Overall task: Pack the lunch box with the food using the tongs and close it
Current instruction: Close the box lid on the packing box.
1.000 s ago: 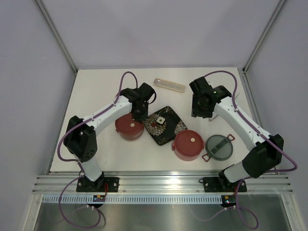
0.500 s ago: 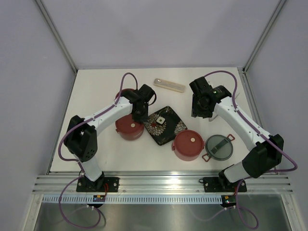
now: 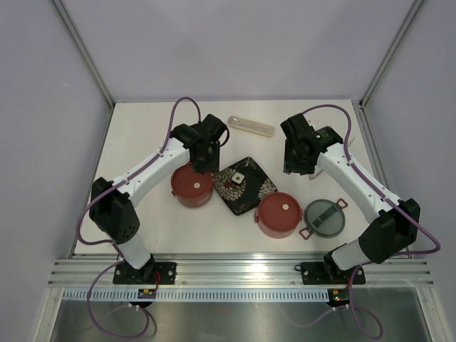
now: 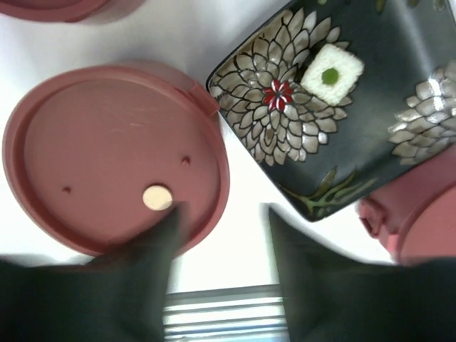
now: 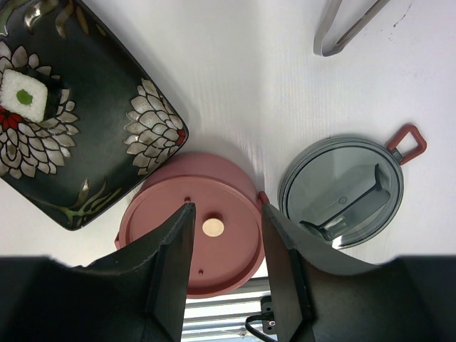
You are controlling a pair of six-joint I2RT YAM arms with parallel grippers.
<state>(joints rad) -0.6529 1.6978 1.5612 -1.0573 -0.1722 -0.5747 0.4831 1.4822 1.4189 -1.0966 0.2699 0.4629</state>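
The lunch box stands in parts. One dusty-red bowl (image 3: 191, 187) with its disc lid on sits left of the plate, and it fills the left of the left wrist view (image 4: 114, 157). A second lidded bowl (image 3: 278, 214) is near right, also in the right wrist view (image 5: 192, 242). The grey handled lid (image 3: 324, 217) lies beside it. My left gripper (image 4: 221, 221) hovers open above the left bowl's near edge, holding nothing. My right gripper (image 5: 226, 208) hangs open over the second bowl. The tongs (image 5: 345, 28) lie on the table. The food is on the plate.
The black flower-patterned plate (image 3: 244, 185) lies between the bowls with a small white square (image 4: 329, 71) on it. A translucent oblong case (image 3: 251, 126) lies at the back. Another dusty-red rim (image 4: 57, 6) shows at the top left of the left wrist view.
My left gripper has opened, and it has drawn back and up from the left bowl's lid. The right arm has not moved.
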